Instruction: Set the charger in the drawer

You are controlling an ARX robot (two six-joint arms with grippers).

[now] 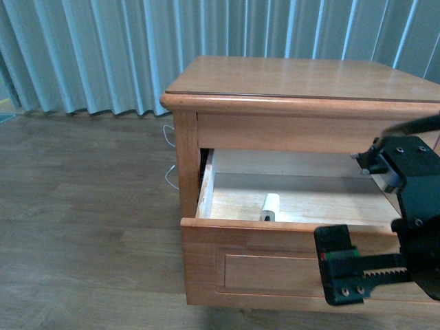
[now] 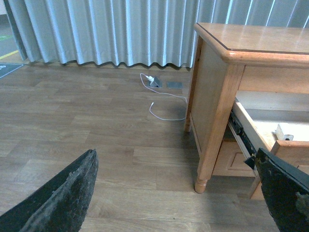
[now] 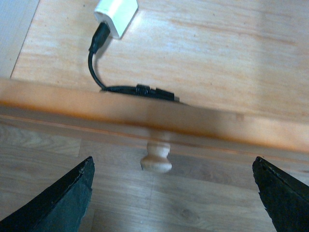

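- Right gripper [image 3: 171,193]: jaws spread wide, nothing between them; fingertips [image 3: 63,203] frame the drawer's front rail from above, with the knob showing between them.
- Left gripper [image 2: 178,193]: jaws likewise wide apart and empty, held low over the wood floor [image 2: 96,135], well apart from the cabinet.
- Charger [image 3: 116,14]: white cube lying on the drawer floor, black cable [image 3: 96,63] curling from it towards the front rail and bunching just behind it. In the front view the white body [image 1: 270,206] shows with the dark cable plug at its near end, close behind the front panel.
- Drawer [image 1: 289,265]: pulled well out of the nightstand [image 1: 295,79], pale interior open to view; round knob [image 3: 156,157] just below the rail.
- Step in hand, as judged: charger already deposited, right arm clearing the opening; closing the drawer may follow.
- Handling notes: lift the right gripper straight up before any sideways travel, so the fingers do not catch the rail. Cable sits near the front edge; confirm none of it drapes over the rail before pushing. Push on the panel or knob squarely to avoid racking the slides.
- Also present: white cable [image 2: 164,104] on the floor beside the cabinet; pleated curtain [image 1: 103,48] behind.
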